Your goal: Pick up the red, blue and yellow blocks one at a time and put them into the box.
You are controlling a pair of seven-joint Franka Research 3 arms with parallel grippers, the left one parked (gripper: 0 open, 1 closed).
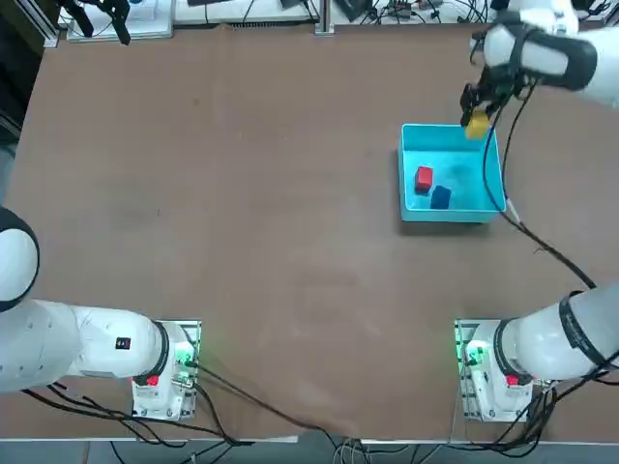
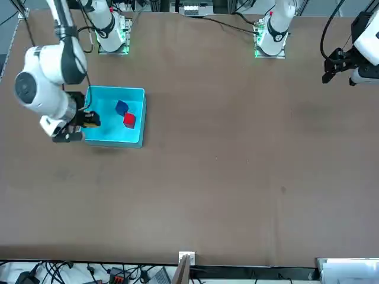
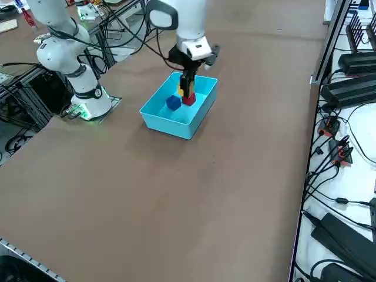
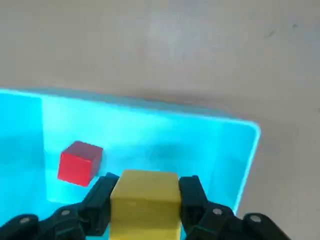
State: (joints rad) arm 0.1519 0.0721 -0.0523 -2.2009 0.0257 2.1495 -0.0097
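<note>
With right gripper [image 4: 145, 200] clamped on the yellow block [image 4: 145, 205] above the box's [image 1: 411, 172] one-o'clock corner, best carried inward, clear of red block [image 1: 424, 178] and blue block [image 1: 441, 197], before releasing.

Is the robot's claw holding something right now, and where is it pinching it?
Yes. The right gripper holds the yellow block, one finger on each of two opposite side faces, above the box.

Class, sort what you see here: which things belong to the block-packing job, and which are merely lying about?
Job: small red cube, small blue cube, small yellow cube held in the right gripper, shallow cyan box.
Lying about: black cables, brown table.
</note>
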